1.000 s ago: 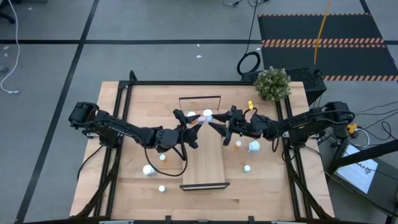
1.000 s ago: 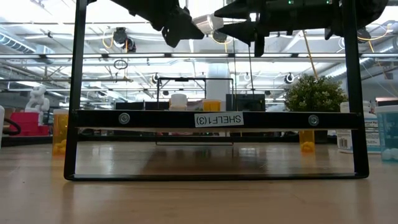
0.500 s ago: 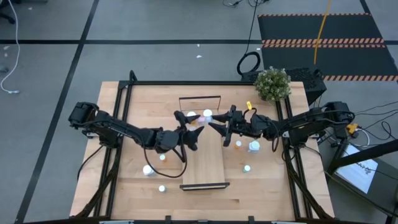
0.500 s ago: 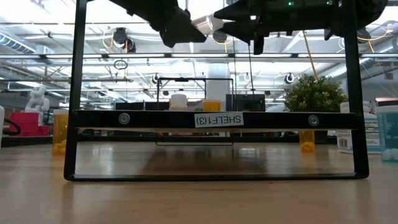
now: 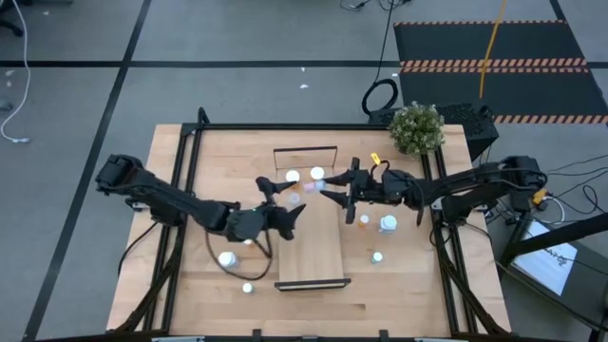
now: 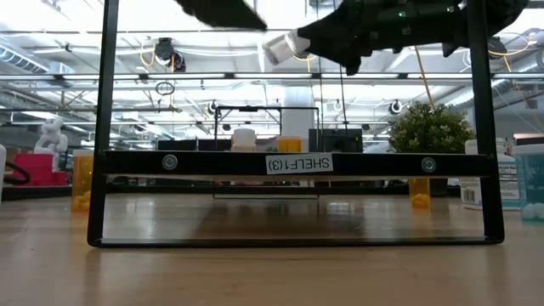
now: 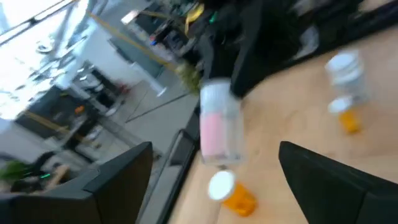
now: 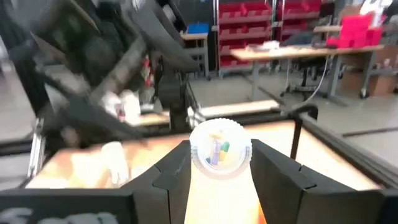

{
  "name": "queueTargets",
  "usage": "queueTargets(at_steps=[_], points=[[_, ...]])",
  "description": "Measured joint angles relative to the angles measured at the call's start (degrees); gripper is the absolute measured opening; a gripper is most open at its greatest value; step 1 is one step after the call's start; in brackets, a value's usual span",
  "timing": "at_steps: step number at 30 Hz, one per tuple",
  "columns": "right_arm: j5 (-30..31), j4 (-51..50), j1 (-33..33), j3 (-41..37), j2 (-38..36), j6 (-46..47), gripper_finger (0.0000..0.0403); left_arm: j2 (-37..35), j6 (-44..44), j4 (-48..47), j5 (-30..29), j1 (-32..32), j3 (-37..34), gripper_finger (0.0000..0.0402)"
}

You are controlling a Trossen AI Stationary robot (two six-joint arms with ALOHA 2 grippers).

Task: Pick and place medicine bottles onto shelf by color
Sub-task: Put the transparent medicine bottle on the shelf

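Since the earlier frames the left gripper (image 5: 283, 217) has drawn back from the handover spot and now sits off the left long edge of the shelf (image 5: 313, 249), while the clear bottle (image 5: 316, 185) stays with the right gripper (image 5: 330, 192).

In the high view, the shelf is a long, narrow light-wood board with thin dark rails at its short ends. The right gripper hangs over its far end, fingers pinching the small clear bottle. The left gripper's fingers are spread, holding nothing. White-capped bottles (image 5: 293, 177) stand at the shelf's far end; a small orange bottle (image 5: 365, 221) and a larger pale one (image 5: 388, 224) stand right of the shelf. A leafy potted plant (image 5: 416, 127) sits beyond them.

In the low view, the right gripper (image 6: 293, 42) holds the bottle (image 6: 278, 48) high above the shelf's dark frame rail (image 6: 293, 162), clear base outward.

In the left wrist view, blurred, the cylindrical bottle (image 7: 219, 130) with pink contents hangs ahead, apart from the spread dark fingers (image 7: 118, 180); an orange bottle (image 7: 231, 193) stands on the wood.

In the right wrist view, the bottle's round end (image 8: 220, 147) sits squeezed between the two fingers (image 8: 173, 174), coloured pills visible through it.
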Motion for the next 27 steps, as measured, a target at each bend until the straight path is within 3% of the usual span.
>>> queueTargets(at_steps=[6,13,20,27], points=[[-4.21,-6.89,-2.52,0.06,-3.51,-3.70,0.0143,-7.38,-10.08,-10.16,3.34,-2.29,-0.05,0.0349],[-6.90,-13.66,-4.38,0.41,-4.23,-6.82,0.0143,-13.36,-23.08,-22.95,10.57,0.55,-0.05,0.0349],[-6.93,-33.98,-4.67,9.88,-2.48,-9.59,0.0143,-14.74,-28.19,-28.40,10.90,3.24,-0.05,0.0349],[-8.43,-45.47,-5.41,19.25,2.88,-12.47,0.0143,-14.70,-29.19,-28.81,15.63,5.23,-0.05,0.0349]])
